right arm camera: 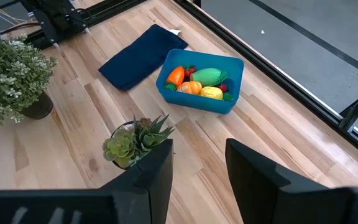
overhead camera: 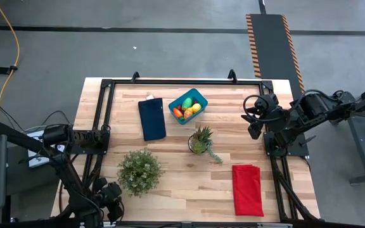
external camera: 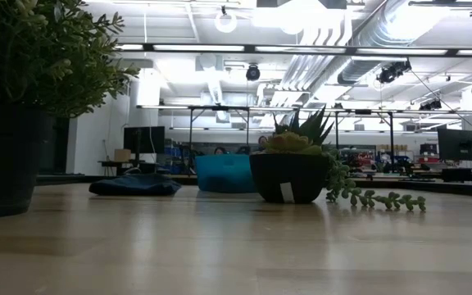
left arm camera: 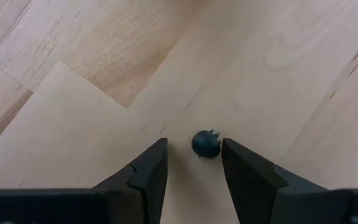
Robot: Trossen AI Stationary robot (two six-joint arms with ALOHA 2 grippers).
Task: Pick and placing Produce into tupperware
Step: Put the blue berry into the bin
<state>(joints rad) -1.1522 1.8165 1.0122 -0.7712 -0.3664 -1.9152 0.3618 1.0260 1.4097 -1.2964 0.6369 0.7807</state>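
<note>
Pale wood planks make up the table, framed by black rails, with both arms drawn back to its edges and nothing held. From large to small: the red cloth lies at the near right, the navy cloth at the far left, the bushy plant sits near the front, and the spiky plant stands close to the middle. Beyond that plant, just beside the navy cloth, rests the blue tub.

Inside it sits the produce: a green oval, an orange piece, a yellow lemon and bits of red, all heaped within the walls. One loose blueberry shows on the bare wood, so the job is not finished; what is left is for it to be picked up and put in the tub.

The left gripper hangs low over the near left corner, fingers spread a little with bare wood and a small dark blueberry between them. The right gripper hovers off the far right side, looking back across the tub, fingers likewise parted and empty.

From table height the tub shows only as a blue wall behind the spiky plant's pot, its contents hidden. The carrot cannot be picked out for certain in the heap, and the pieces underneath are covered by those on top.
</note>
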